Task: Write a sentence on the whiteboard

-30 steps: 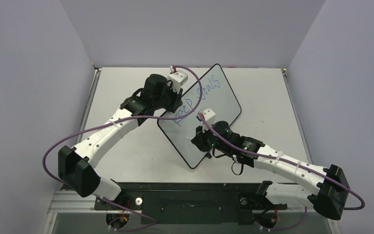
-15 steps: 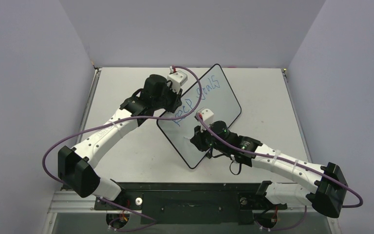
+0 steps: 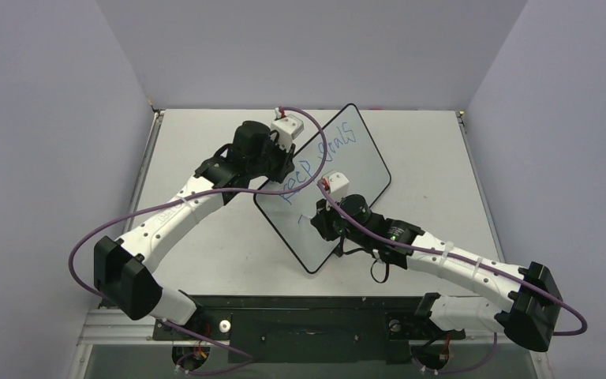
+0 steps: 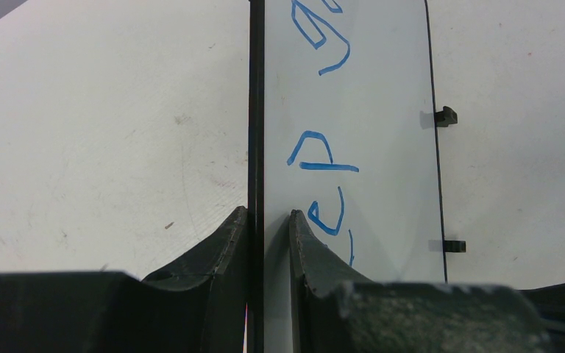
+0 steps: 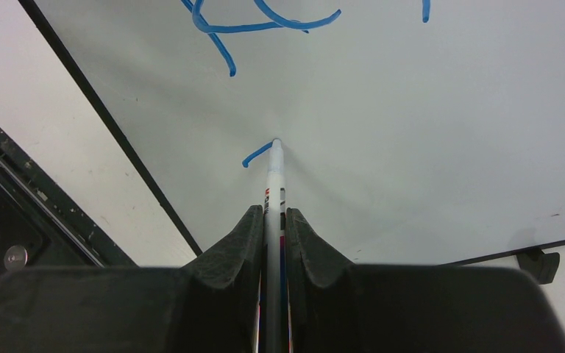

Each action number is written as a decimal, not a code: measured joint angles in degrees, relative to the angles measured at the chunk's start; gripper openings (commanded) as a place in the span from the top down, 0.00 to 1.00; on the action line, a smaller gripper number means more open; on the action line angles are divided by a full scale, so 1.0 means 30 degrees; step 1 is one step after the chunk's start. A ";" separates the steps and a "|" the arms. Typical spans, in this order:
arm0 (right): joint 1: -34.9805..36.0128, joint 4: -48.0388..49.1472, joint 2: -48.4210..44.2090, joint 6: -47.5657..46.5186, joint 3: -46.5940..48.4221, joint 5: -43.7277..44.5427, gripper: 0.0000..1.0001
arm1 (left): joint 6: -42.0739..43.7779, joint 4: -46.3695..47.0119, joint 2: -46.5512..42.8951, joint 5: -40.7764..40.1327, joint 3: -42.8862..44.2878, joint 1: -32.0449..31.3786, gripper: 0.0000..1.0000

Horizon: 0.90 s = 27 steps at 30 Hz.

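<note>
The glossy white, black-rimmed whiteboard is set diagonally, one long edge pinched between the left gripper's fingers. The sentence, blue and uneven, reads "keep goals"; a short blue stroke is seen just ahead of the right gripper.

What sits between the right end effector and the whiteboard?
Right wrist view: a marker, clamped in the right end effector, tip touching the whiteboard.
</note>
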 measured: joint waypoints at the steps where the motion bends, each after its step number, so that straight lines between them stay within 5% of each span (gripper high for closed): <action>1: 0.0000 0.0000 0.0000 -0.0007 0.0000 -0.0015 1.00 | 0.0000 0.0000 0.0000 -0.0007 0.0000 0.0000 1.00; 27: 0.1217 -0.0437 -0.0794 -0.0335 -0.1515 -0.0284 1.00 | 0.0051 -0.0007 -0.0029 -0.0036 0.0000 0.0000 1.00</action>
